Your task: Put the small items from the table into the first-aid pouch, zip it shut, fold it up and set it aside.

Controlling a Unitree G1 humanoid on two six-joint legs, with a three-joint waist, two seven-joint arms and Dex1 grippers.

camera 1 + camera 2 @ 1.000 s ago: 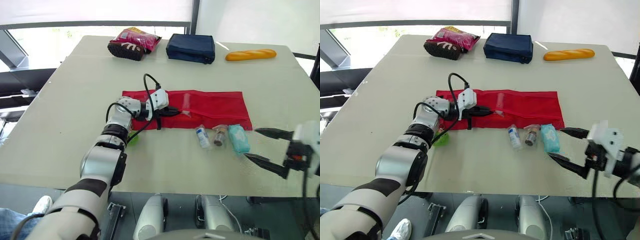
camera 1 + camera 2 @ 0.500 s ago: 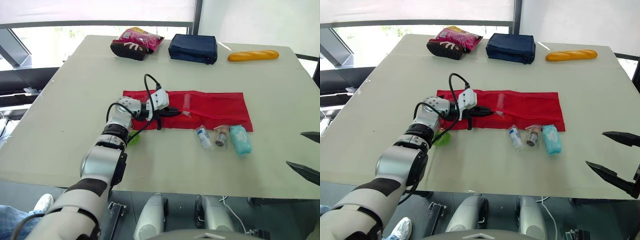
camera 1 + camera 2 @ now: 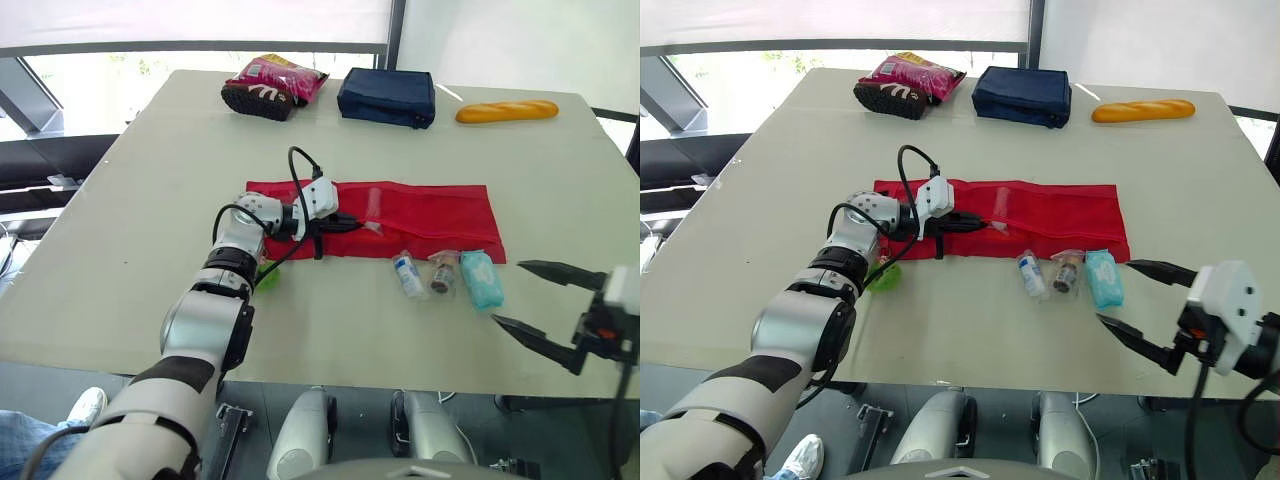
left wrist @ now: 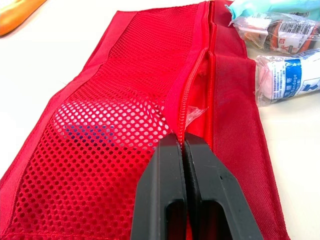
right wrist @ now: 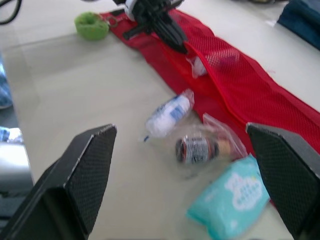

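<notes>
The first-aid pouch lies unfolded and flat at the centre of the table, long axis running 9 to 3 o'clock, with its zipper open. A pale object shows behind the mesh panel; we cannot identify it.

Three small items rest just off the pouch's 5 o'clock edge:
- a white bottle with a blue label;
- a bagged brown vial, touching or nearly touching the bottle's neighbour side;
- a teal wipes packet at 3 o'clock of the vial.

A green object sits at the pouch's 7 o'clock corner.

Hazards:
1. The three items lie close together. We judge that a wide approach to the packet may knock the vial or catch two items at once.
2. The vial's loose bag may slip in a pinch.
3. If the held zipper lip sags, the mouth may close against insertion.
4. A pull by the left arm may drag the pouch.

Fingers:
- The left gripper sits toward the 9 o'clock end of the pouch, clenched on the zipper lip; its fingers press together with no gap.
- The right gripper hovers at 4 o'clock of the wipes packet, spread wide, empty, touching nothing.

A dark blue bag, a snack bag and a bread loaf lie well apart at 12 o'clock.
</notes>
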